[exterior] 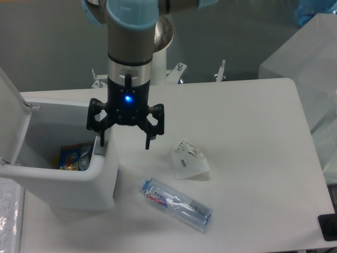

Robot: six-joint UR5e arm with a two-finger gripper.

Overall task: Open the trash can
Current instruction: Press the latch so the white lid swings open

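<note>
Trash can (79,182) at the left of the frame, white and boxy with rounded corners, stands open, its flat lid (10,118) raised along the far left edge. Inside, colourful packaging (73,156) lies low in the bin, blue and yellow showing against the white walls.

One robot arm (131,47) drops from the top of the frame just right of the bin's upper right corner, a blue light glowing on its black wrist. Its gripper (125,141) is spread wide and holds nothing; the left finger (101,138) hangs at the bin's right rim, over a small grey strip (100,152), though contact cannot be told, and the right finger (149,138) hangs above bare tabletop.

Right of the gripper and a little lower, one crumpled white wrapper (188,161) lies on the white table (253,158). Below it, one clear plastic bottle (176,204) with a red-lettered label lies on its side, slanting down to the right, apart from both wrapper and bin.

Open tabletop runs from the wrapper to the table's right edge. At the lower right corner of the frame sits one dark object (328,226), cut off by the border.
</note>
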